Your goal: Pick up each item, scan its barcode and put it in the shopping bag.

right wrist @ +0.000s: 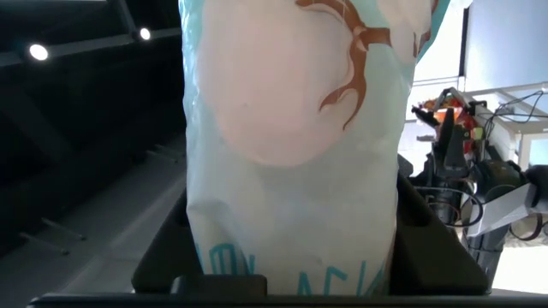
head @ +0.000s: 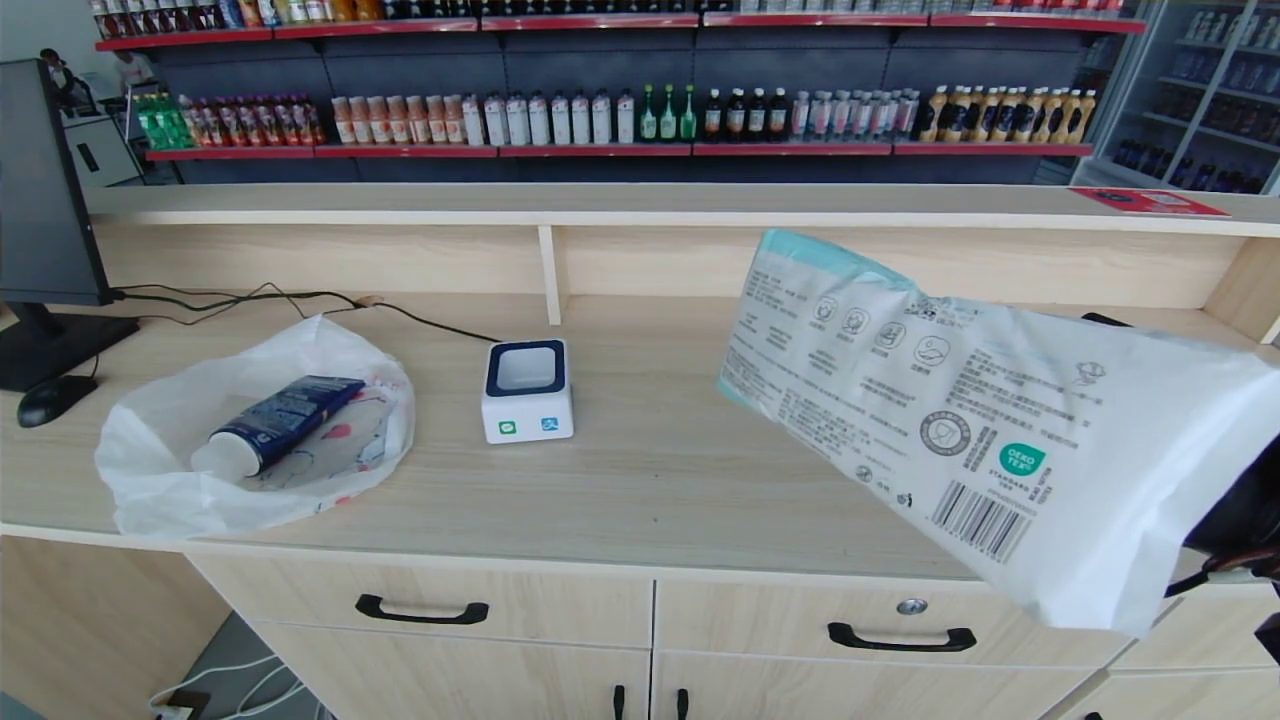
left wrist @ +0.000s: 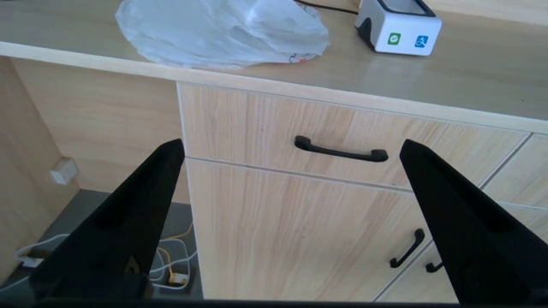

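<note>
Right jaws gripping white packet (head: 990,440) raised over tabletop (head: 650,480), left jaws hanging open before drawers (left wrist: 342,205), tube (head: 275,420) lying in shopping bag (head: 150,440) beside scanner (head: 527,390).

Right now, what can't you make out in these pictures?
Head view: pack runs off the right edge; its print is too small.
Head view: tube barcode, too small; what lies under it, veiled by the bag.
Left wrist view: bag contents, hidden by its film.
Right wrist view: pack's top, cut by the edge.
</note>
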You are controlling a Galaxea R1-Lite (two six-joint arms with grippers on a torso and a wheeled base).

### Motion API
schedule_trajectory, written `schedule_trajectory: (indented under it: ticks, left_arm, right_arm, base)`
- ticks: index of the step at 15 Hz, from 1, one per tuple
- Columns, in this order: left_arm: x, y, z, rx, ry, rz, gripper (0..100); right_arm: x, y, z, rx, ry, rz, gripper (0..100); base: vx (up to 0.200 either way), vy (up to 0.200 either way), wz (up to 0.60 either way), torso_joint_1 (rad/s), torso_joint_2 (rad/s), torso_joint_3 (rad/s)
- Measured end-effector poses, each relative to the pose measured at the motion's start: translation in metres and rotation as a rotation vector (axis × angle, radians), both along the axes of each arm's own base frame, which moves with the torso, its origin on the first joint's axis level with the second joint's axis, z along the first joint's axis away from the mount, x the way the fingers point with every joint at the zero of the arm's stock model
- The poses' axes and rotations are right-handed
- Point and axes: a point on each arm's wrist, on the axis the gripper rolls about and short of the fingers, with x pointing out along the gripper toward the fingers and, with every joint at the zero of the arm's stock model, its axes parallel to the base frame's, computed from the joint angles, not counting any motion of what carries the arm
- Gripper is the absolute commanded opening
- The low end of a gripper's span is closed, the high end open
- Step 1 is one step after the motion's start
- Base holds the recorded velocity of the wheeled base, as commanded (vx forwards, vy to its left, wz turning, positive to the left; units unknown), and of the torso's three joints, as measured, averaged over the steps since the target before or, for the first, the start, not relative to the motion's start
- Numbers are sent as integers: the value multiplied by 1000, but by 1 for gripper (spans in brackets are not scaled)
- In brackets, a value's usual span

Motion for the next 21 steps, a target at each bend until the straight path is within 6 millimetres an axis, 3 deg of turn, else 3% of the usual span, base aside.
schedule_trajectory:
  ticks: [6, 16, 18, 21]
  left_arm:
    - [0, 0, 0, 0, 0, 1, 100]
    - [0, 0, 0, 0, 0, 1, 100]
    - [0, 0, 0, 0, 0, 0, 100]
    - [0, 0, 0, 0, 0, 0, 100]
  right_arm:
    - [-3, -2, 3, 0, -23, -8, 0]
    - [-4, -23, 6, 2, -51, -97, 0]
    - [-7, -31, 10, -8, -110, -144, 0]
    - [-17, -38, 9, -89, -333, -234, 0]
  base:
    - [0, 0, 0, 0, 0, 0]
    - [0, 0, 0, 0, 0, 0]
    - [0, 0, 0, 0, 0, 0]
    - [0, 0, 0, 0, 0, 0]
